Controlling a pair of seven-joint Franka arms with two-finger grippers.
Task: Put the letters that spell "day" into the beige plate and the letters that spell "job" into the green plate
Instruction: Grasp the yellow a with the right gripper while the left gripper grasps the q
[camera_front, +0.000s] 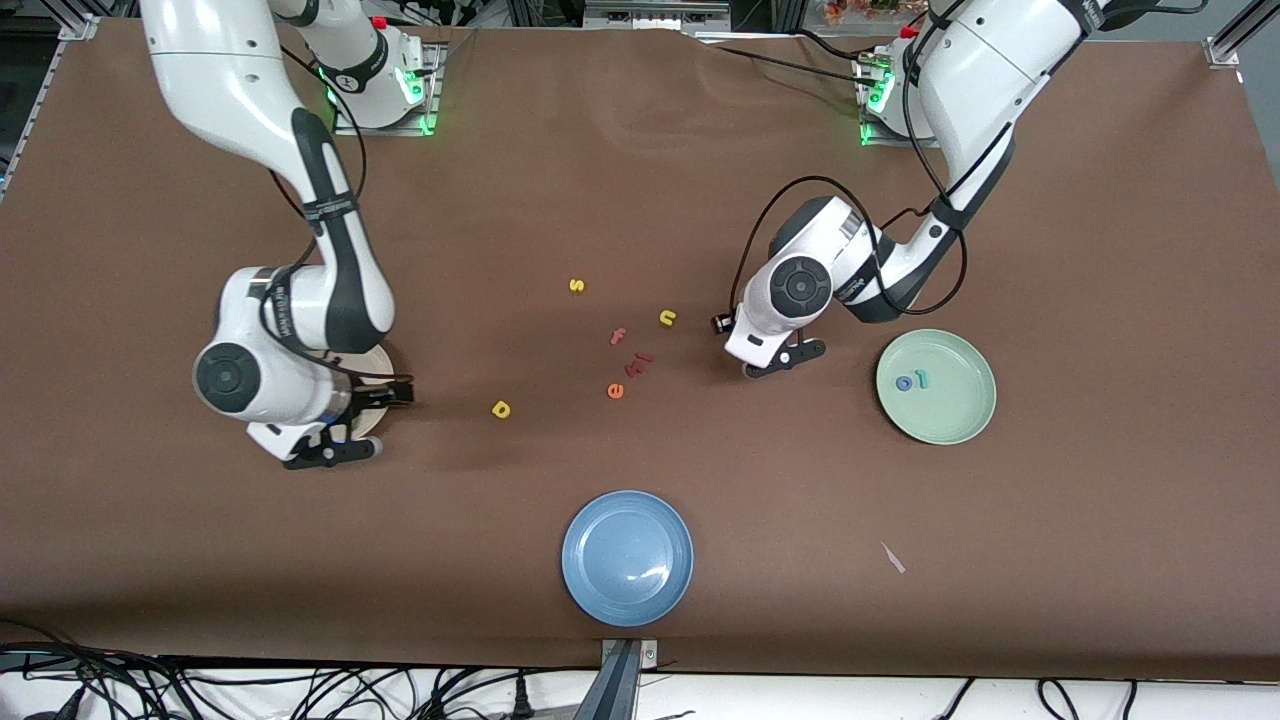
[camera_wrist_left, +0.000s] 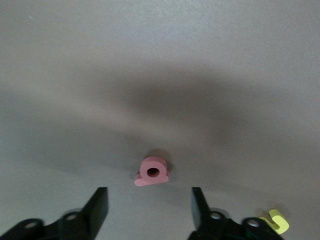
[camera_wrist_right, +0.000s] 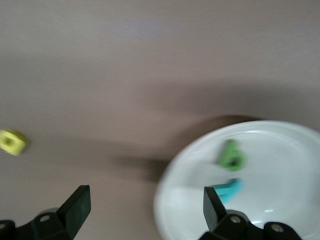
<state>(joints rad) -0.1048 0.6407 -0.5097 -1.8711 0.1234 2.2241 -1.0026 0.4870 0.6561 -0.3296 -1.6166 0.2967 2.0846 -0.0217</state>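
In the left wrist view the pinkish-red b (camera_wrist_left: 152, 171) lies flat on the brown table, just ahead of the gap of my left gripper (camera_wrist_left: 149, 207), which is open and empty. My left gripper (camera_front: 785, 360) hangs low beside the green plate (camera_front: 950, 425), which holds the blue o (camera_front: 904, 383) and teal j (camera_front: 921, 378). My right gripper (camera_wrist_right: 145, 207) is open and empty over the rim of the beige plate (camera_wrist_right: 280, 210). The dark green d (camera_wrist_right: 231, 155) and teal y (camera_wrist_right: 227, 190) lie in that plate. The yellow a (camera_front: 501, 409) lies on the table beside it.
A blue plate (camera_front: 627, 557) stands near the front edge. Loose letters lie mid-table: yellow s (camera_front: 576, 285), yellow n (camera_front: 667, 318), pink f (camera_front: 618, 336), a red piece (camera_front: 640, 362) and orange e (camera_front: 616, 391). The right arm hides most of the beige plate (camera_front: 384, 362).
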